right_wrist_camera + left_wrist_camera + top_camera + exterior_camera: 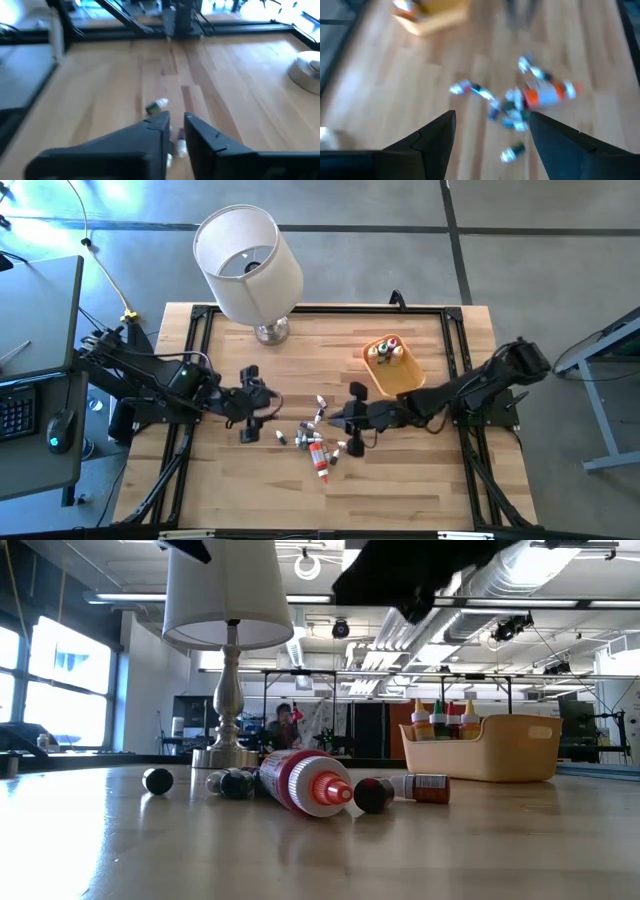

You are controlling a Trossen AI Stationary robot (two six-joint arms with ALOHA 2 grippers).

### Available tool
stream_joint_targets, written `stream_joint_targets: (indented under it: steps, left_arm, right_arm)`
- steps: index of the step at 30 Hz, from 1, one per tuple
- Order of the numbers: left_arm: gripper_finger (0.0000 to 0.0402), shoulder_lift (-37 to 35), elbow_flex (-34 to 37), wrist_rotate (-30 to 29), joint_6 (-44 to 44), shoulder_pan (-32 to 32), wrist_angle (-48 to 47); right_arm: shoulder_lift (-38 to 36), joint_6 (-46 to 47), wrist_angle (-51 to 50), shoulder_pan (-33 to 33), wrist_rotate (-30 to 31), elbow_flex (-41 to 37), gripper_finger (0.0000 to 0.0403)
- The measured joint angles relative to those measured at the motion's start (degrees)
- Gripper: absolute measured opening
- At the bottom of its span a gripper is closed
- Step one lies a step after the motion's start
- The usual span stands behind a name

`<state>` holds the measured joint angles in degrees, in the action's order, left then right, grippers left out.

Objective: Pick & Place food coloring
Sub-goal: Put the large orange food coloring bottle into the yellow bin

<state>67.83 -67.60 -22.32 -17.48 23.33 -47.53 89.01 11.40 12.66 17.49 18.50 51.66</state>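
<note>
Several tiny food coloring bottles (312, 432) lie on their sides in a loose heap on the wooden table (230, 490), beside a bigger red-orange bottle (319, 460) that also lies flat. In the low view that bigger bottle (300, 782) points its cap toward the camera. More small bottles (385, 350) stand in the orange bowl (405, 380). My left gripper (266, 405) hangs open left of the heap, which shows beyond its fingers (492, 125). My right gripper (345, 418) hovers right of the heap, with a narrow gap between its fingers (177, 120) and nothing in it.
A white-shaded lamp (248, 260) stands on its metal base at the table's far edge, left of the middle. A black frame (455, 330) runs along the table's sides. Bare wood lies toward the near edge. A desk with a keyboard and a mouse (60, 425) stands off the table's left.
</note>
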Motion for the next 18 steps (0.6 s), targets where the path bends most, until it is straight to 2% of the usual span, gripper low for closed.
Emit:
stream_joint_targets:
  steps: [5, 11, 14, 18]
  left_arm:
    - [0.025, 0.0, 6.9, 5.4, 10.9, 0.0, 7.1]
    - [0.025, 1.2, 15.6, 23.7, 28.9, 0.0, 23.2]
    - [0.025, 2.7, 17.9, 25.3, 32.0, 0.0, 28.8]
    - [0.025, 5.8, 18.8, 25.3, 29.7, -0.1, 28.8]
  right_arm:
    - [3.5, 0.0, 0.2, -1.9, 3.0, 0.0, 0.0113]
    - [0.8, 0.1, -0.1, -4.5, 4.0, 0.0, 0.0144]
    - [-2.8, 0.1, -1.2, -5.1, 4.2, 0.0, 0.0146]
    - [-8.6, 0.1, -5.1, -4.7, 5.3, 0.0, 0.0141]
